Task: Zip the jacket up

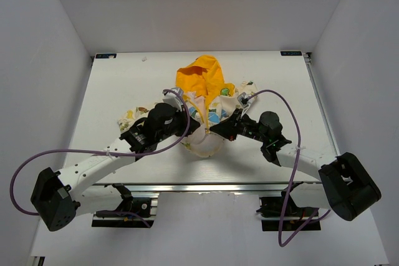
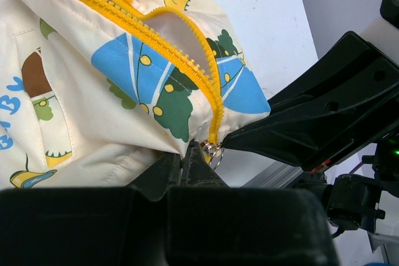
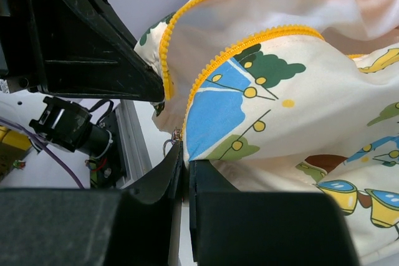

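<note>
1. Jacket (image 1: 209, 113): lies bunched at the middle of the table (image 1: 124, 79), with the orange hood (image 1: 199, 76) toward the far side and the hem toward the near edge, between the two arms.
2. Left gripper (image 2: 192, 154): clenched fully at the near hem, right at the foot of the zip. Appears to nip the cloth edge just under the slider; cannot tell whether any metal is caught as well.
3. Right gripper (image 3: 186, 160): clamped on the hem corner of the blue-printed panel, just right of the zip foot and close beside the left gripper.
4. Zip teeth (image 2: 124, 23): two yellow rows, gaping apart toward the far end and meeting only at the near end, where a small metal pull ring (image 2: 212, 150) hangs.
5. Handling, as judged: light, thin and limp, and not fragile. Likely to fold, wrinkle and slide on the smooth table rather than resist a push, so the tooth rows need to be held taut to run true.
6. Best hold, as judged: hem pinned just below the slider on one side, and the ring or slider pinched on the other and drawn toward the far side. The ring is small and loose, so it is apt to slip from the pads.
</note>
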Available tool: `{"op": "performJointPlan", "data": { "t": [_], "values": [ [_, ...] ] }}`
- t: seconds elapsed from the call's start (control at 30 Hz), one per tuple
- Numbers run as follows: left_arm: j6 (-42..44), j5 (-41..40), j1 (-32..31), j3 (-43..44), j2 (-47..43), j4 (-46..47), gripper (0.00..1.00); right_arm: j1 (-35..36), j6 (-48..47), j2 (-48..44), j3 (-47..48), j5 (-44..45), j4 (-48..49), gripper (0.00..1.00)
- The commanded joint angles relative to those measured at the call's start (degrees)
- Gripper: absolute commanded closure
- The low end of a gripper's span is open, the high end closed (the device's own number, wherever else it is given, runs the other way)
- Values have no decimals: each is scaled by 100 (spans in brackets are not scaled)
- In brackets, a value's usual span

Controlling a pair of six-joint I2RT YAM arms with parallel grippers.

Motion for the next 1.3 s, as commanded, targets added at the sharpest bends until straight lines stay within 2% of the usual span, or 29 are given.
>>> {"op": "performJointPlan", "data": {
  "t": [0.0,0.67,0.83,1.27],
  "values": [
    [35,158,-27,111,-127,34,100,-1,-284,-135,29,-75,469,100],
    [79,202,-19,243,101,-239,100,-1,-399,-20,302,-216,618,100],
    [79,422,-27,226,66,-213,100,-1,-416,-3,337,-198,610,100],
    [96,334,-19,357,92,-300,100,-1,-750,-240,311,91,40,100]
  ]
}}
